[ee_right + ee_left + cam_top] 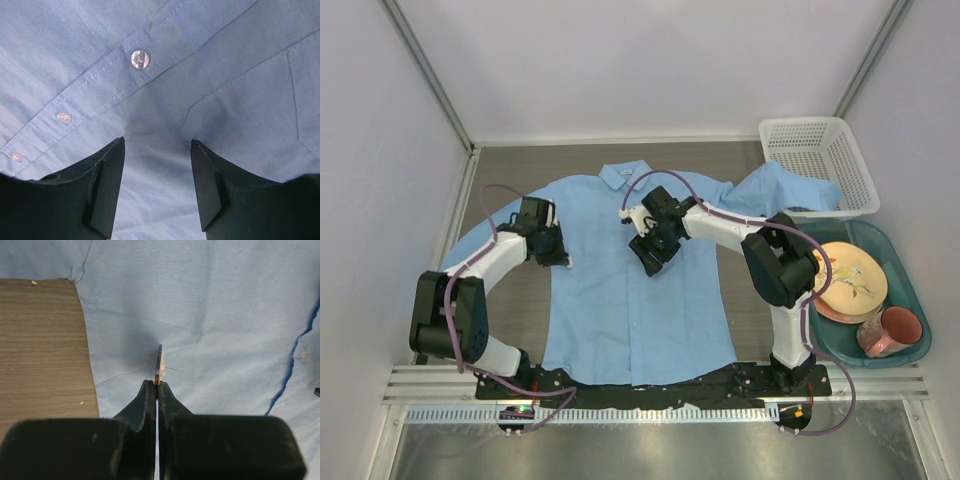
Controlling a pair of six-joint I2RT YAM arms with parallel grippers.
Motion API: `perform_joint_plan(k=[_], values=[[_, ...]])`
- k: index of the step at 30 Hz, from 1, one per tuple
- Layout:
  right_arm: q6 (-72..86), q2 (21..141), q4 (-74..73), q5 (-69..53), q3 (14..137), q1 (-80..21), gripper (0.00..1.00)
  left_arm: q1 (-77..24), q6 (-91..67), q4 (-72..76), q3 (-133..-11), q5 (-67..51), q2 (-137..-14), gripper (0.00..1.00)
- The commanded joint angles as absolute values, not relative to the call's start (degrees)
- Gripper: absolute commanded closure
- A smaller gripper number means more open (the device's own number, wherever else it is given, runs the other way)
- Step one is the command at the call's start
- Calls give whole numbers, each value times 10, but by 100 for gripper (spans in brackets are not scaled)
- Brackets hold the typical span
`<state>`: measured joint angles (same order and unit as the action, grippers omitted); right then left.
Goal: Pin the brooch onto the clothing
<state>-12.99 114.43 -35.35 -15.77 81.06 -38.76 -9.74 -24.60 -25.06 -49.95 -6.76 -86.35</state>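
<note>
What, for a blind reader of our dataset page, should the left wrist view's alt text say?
The left pincer, shut, pinches a thin brooch seen edge-on, above the light blue shirt. A strip of brown wood-grain table shows at left.

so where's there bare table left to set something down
Bare table runs along the back wall beyond the collar, and left of the shirt, toward the near edge. The right side is crowded: basket, tray with plates and mug.

Wood-grain tabletop [520,165] carrying light blue shirt [620,310] spread at centre, white mesh basket [855,170] at two o'clock, teal basin [912,290] at three.
</note>
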Motion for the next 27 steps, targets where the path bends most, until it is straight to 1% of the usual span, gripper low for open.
perform_joint_plan(k=[1, 6, 10, 17, 22, 23, 27], values=[[-108, 1111, -380, -170, 850, -388, 41, -101, -255, -252, -504, -76, -804, 100], [-19, 1120, -361, -139, 963, -385, 44, -101, -254, -227, -538, -49, -781, 100], [80, 1176, -347, -94, 1084, -391, 42, -100, -260, -207, -552, -34, -792, 100], [205, 1264, -342, 72, 1196, -439, 43, -98, -268, -195, -555, -10, -802, 100], [226, 1332, -332, 126, 1284, -459, 44, -90, -271, -202, -550, -5, -802, 100], [228, 1345, -329, 140, 1295, -464, 45, -87, -271, -203, -549, 11, -803, 100], [229, 1402, -315, 164, 1333, -474, 46, -75, -273, -202, -544, 14, -803, 100]])
